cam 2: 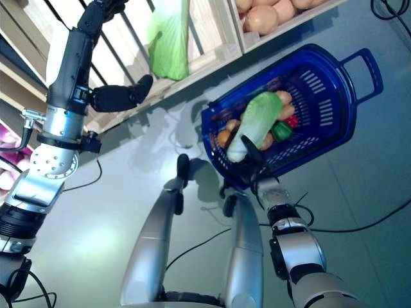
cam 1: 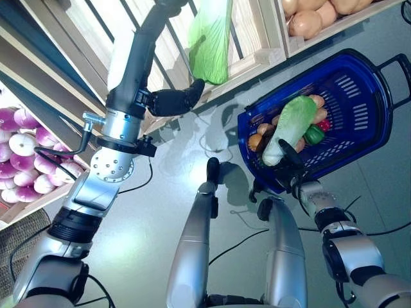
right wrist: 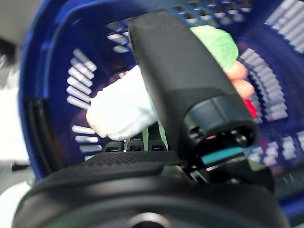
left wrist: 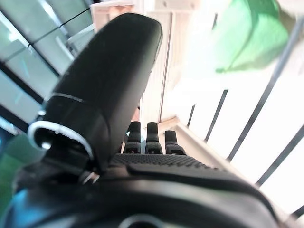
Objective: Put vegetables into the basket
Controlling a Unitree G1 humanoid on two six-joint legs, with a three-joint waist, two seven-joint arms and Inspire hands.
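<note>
Blue perforated plastic forms the basket at the right of the frame, holding a long pale-green cabbage over round orange, red and green vegetables. The right hand is open just inside its near rim. At upper centre, another leafy cabbage lies against a slatted wooden crate; the left hand is open.

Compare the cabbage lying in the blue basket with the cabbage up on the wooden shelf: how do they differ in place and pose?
The cabbage in the basket lies slanted on top of other vegetables inside the blue basket; the cabbage on the shelf rests on the wooden shelf slats, with no other vegetables around it. The basket one sits right by the right hand; the shelf one is near the raised left hand, which does not hold it. Both are long, with green leaves and a pale stem end.
</note>
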